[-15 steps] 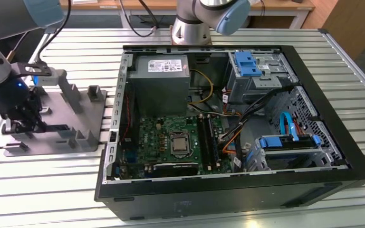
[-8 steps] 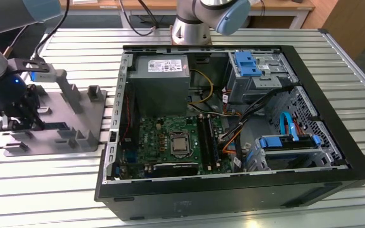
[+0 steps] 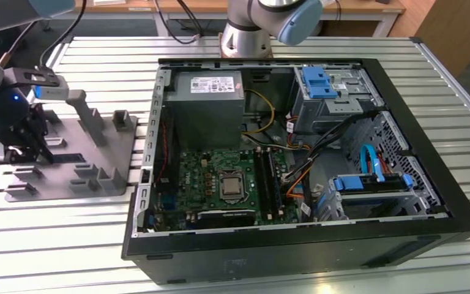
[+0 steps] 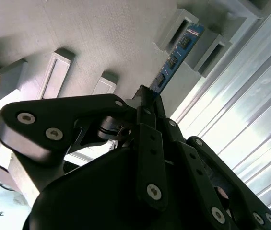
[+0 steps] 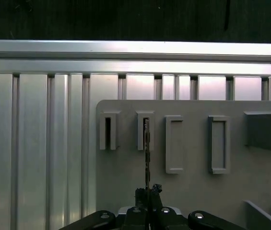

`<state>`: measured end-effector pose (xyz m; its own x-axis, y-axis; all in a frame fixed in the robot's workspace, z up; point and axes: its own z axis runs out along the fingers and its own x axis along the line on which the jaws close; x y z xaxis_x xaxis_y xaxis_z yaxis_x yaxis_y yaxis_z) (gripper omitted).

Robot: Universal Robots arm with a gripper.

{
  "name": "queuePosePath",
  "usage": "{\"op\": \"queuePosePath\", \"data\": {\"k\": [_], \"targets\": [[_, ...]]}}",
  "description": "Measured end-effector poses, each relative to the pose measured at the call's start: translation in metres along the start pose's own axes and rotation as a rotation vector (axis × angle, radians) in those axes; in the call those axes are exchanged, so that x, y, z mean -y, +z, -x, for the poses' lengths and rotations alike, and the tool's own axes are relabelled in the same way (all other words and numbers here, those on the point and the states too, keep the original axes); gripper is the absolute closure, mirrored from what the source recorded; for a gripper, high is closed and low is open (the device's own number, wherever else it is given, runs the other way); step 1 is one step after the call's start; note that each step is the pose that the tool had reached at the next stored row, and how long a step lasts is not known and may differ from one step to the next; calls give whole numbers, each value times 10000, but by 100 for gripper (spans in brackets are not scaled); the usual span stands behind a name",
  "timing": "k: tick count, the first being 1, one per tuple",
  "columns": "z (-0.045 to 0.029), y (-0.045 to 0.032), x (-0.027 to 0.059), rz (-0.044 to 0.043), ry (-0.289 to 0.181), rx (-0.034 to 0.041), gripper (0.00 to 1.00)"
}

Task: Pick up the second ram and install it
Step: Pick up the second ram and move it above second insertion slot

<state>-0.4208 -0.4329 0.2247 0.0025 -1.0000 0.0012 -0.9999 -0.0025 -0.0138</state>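
Gripper (image 3: 19,147): low over the grey fixture (image 3: 112,147) at the exterior view's left, well apart from the computer case (image 3: 300,251).

Grip: black linkage fingers drawn in close on either face of the second ram (image 4: 176,57) at its near end. Seemingly clamped, though the contact itself sits partly behind the linkage in the second wrist view.

Gripper in both wrist views: fingertips meeting at the strip's end, (image 4: 147,96) and (image 5: 147,191).

Second ram: thin blue-green strip with dark chips, standing on edge and running straight out from the fingertips. Edge-on as a thin dark line in the first wrist view (image 5: 146,143).

Far end of the ram: clear above the slot of a narrow slotted post (image 4: 176,26), the second of two such posts (image 5: 140,132) counted from the fixture's edge by the slats.

Fixture: flat grey plate (image 5: 193,191) with upright posts and rectangular frames (image 4: 101,38), lying on the table (image 3: 55,233).

Table: ribbed aluminium slats, bright beside the fixture (image 5: 34,143) (image 4: 250,110).

Computer case: black tower laid on its side, open, from the middle to the exterior view's right.

Motherboard (image 3: 198,174): green, flat on the case floor.
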Motion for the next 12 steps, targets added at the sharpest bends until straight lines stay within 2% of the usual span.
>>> {"op": "queuePosePath", "data": {"k": [12], "targets": [[0, -175, 2, 1, 0, 0, 86]]}}
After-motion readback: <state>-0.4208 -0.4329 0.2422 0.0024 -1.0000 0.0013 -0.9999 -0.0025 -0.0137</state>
